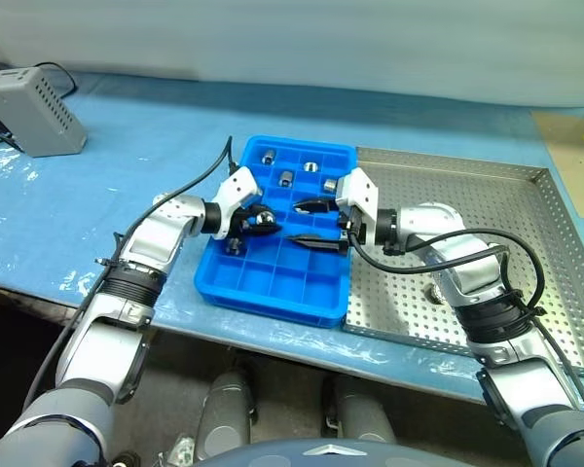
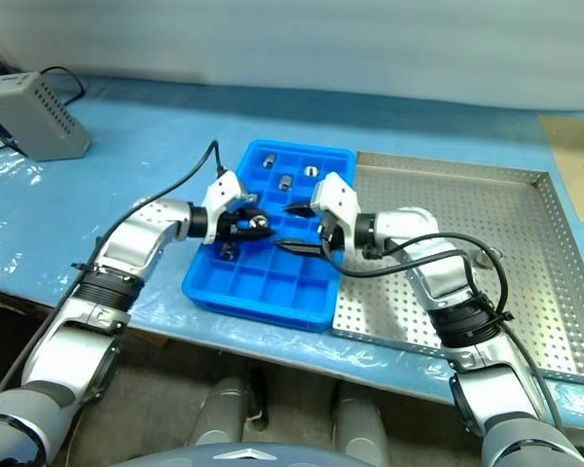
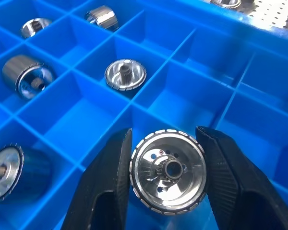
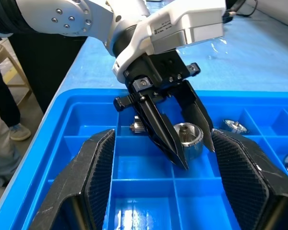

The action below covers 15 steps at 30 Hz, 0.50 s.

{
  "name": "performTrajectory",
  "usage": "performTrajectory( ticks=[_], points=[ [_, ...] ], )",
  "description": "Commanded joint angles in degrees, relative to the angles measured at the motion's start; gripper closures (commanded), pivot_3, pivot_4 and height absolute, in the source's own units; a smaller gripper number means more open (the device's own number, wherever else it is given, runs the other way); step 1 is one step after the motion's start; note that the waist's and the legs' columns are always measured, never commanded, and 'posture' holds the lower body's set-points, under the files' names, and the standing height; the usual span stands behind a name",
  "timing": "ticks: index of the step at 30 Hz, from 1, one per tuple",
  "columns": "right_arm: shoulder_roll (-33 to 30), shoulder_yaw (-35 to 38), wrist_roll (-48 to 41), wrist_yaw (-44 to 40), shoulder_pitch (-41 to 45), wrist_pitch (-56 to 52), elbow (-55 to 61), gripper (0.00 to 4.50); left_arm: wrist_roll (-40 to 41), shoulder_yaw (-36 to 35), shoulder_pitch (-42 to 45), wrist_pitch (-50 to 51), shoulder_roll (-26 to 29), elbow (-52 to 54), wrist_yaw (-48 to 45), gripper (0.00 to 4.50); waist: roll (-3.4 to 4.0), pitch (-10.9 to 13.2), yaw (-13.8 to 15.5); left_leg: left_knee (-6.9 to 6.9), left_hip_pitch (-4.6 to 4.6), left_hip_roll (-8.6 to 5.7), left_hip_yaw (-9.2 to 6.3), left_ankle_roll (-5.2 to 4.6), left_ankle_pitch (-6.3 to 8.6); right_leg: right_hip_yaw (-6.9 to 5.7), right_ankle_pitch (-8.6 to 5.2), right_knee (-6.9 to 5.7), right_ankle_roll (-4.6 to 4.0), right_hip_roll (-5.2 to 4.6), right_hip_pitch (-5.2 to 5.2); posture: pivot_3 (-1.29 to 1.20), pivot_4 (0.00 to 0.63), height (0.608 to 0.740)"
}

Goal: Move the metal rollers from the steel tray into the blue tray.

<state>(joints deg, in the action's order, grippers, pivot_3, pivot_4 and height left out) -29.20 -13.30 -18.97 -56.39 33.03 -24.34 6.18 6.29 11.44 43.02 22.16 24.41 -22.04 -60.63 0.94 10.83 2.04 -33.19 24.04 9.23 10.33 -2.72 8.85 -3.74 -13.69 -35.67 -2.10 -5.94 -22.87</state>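
A shiny metal roller (image 3: 167,171), a short ribbed cylinder with a centre hole, sits pinched between the two black fingers of the left gripper (image 1: 258,225) just above an empty square cell near the middle of the blue tray (image 1: 323,307), seemingly so it can be dropped into a cell of its own. The right gripper (image 1: 310,224) hangs just beside it at frame centre with its jaws spread wide and nothing in them. Other rollers (image 1: 269,154) lie in cells along the tray's upper edge, and the perforated steel tray (image 1: 555,243) touches it on the right.
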Motion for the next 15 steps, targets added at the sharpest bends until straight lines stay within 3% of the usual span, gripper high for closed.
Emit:
performTrajectory(
  ticks=[1,4,10,15],
  points=[
    [-0.5,2.0,-0.4,0.5,0.0,0.1,2.8,1.20,0.1,-0.9,2.0,-0.9,-0.7,-2.0,1.1,1.73,0.00,0.0,0.0,0.00,-0.01,0.02,0.00,0.07,0.00,0.00,0.01,0.00,-0.02,0.02,0.02,-0.22,0.150,0.740],
    [-0.7,2.4,-0.3,0.9,-0.4,0.1,3.0,1.20,-1.3,0.0,2.9,-1.9,-1.4,-3.5,2.7,0.75,-0.01,0.0,0.0,-0.01,-0.03,0.08,0.00,0.23,0.02,0.00,0.05,-0.01,-0.08,0.08,0.03,-0.23,0.150,0.740],
    [-1.9,4.1,-0.4,2.1,-2.1,-0.3,4.3,1.20,0.0,-0.8,6.3,-3.4,-2.5,-3.2,1.2,0.75,-0.01,0.0,0.2,-0.01,-0.06,0.20,-0.01,0.28,-0.10,0.01,0.12,0.00,-0.20,0.22,0.09,-0.27,0.150,0.740],
    [-5.1,10.1,-1.8,4.5,-4.8,-2.1,6.7,1.20,0.5,-1.7,12.2,-7.0,-5.5,-6.9,1.6,0.75,-0.01,0.0,0.1,0.00,-0.04,0.20,0.01,0.26,-0.11,0.04,0.13,0.06,-0.22,0.25,0.08,-0.33,0.150,0.740]
  ],
)
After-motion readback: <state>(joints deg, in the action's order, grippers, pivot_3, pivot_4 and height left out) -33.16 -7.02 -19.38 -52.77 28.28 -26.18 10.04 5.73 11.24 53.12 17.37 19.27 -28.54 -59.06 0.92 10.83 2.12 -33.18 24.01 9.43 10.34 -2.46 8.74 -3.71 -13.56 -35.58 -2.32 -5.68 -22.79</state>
